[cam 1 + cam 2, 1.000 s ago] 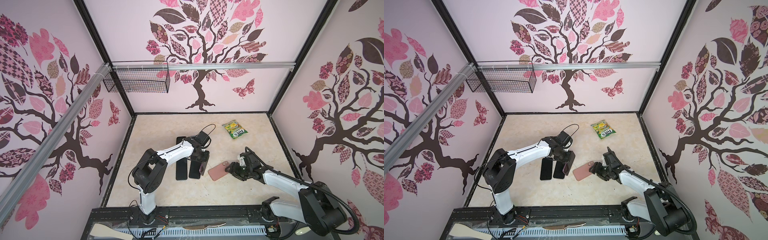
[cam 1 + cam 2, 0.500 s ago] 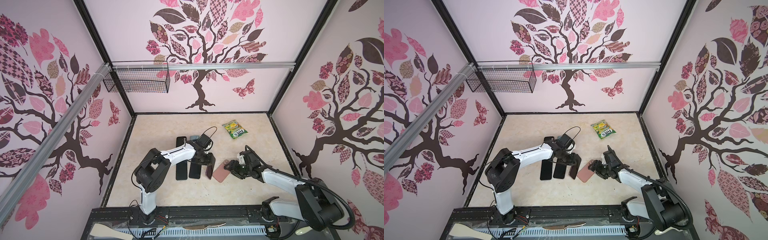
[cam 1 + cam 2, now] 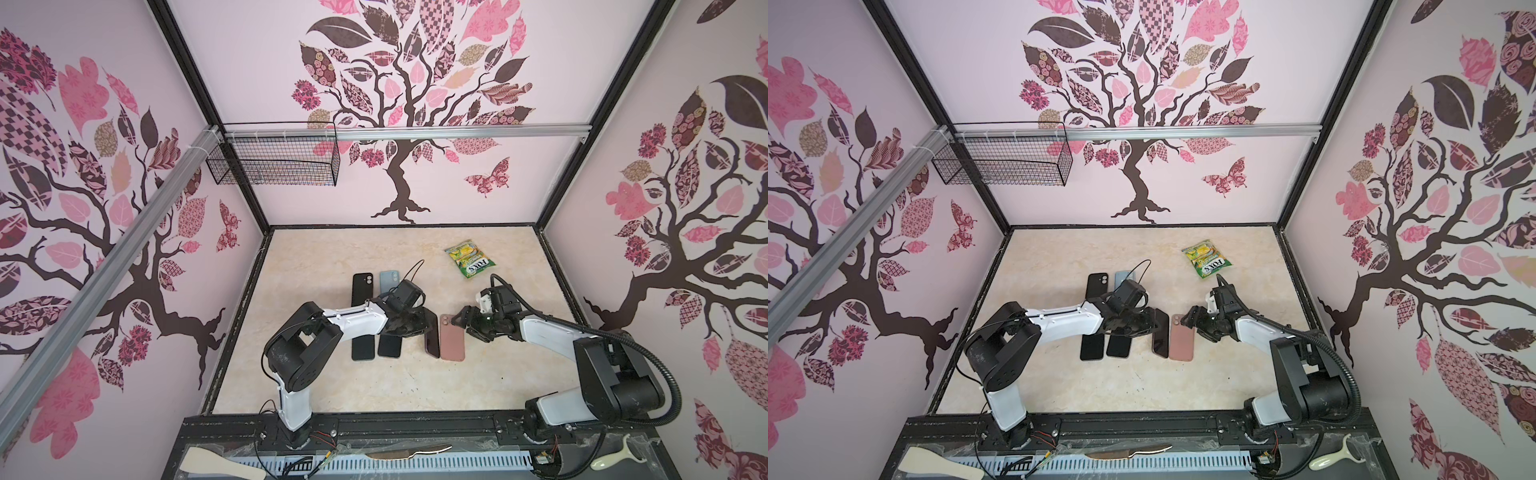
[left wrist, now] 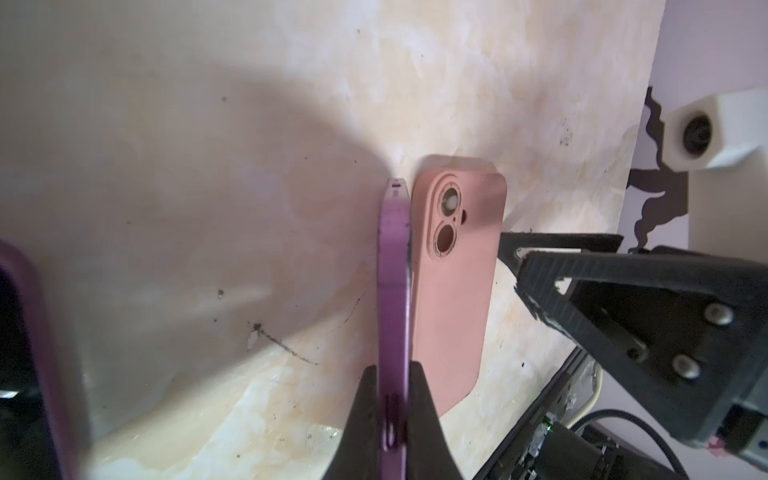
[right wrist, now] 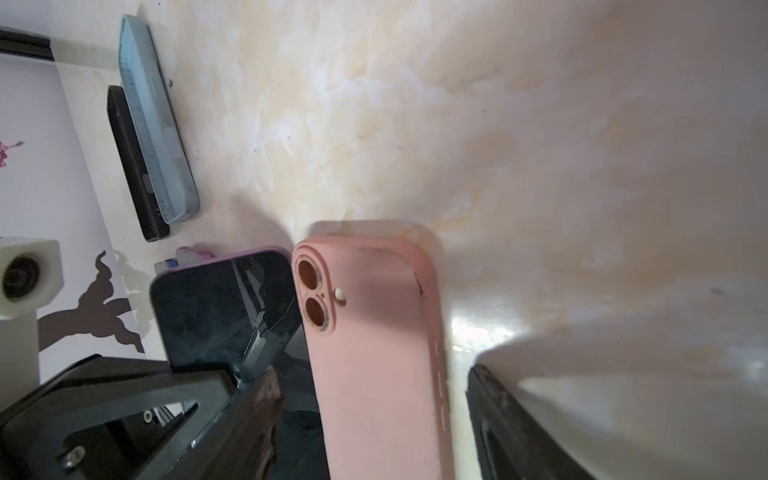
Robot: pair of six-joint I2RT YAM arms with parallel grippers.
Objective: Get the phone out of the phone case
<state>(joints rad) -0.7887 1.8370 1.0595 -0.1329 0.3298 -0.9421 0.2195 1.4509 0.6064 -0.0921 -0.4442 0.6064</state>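
On the table (image 3: 332,257), the pink case (image 3: 452,340) lay flat between the spread jaws of the right gripper (image 5: 372,386). The purple phone (image 3: 432,338) stood on its edge just beside it, pinched by the left gripper (image 4: 392,374). One second before, the case lay slanted. The phone's gripped end was cut off in the left wrist view.

Floor (image 3: 374,386): beige marbled slab, scuffed, spreading under the left fingers (image 3: 415,328) and right fingers (image 3: 460,321). Walls (image 3: 519,183): pale pink with tree-and-leaf decals, three sides, well beyond the fingers. Black frame posts (image 3: 195,83) at the corners. Aluminium rail (image 3: 457,132) crosses the back wall, high past the fingers. Wire basket (image 3: 274,166) hangs from it on the left fingers' side. Light is even, shadows soft.
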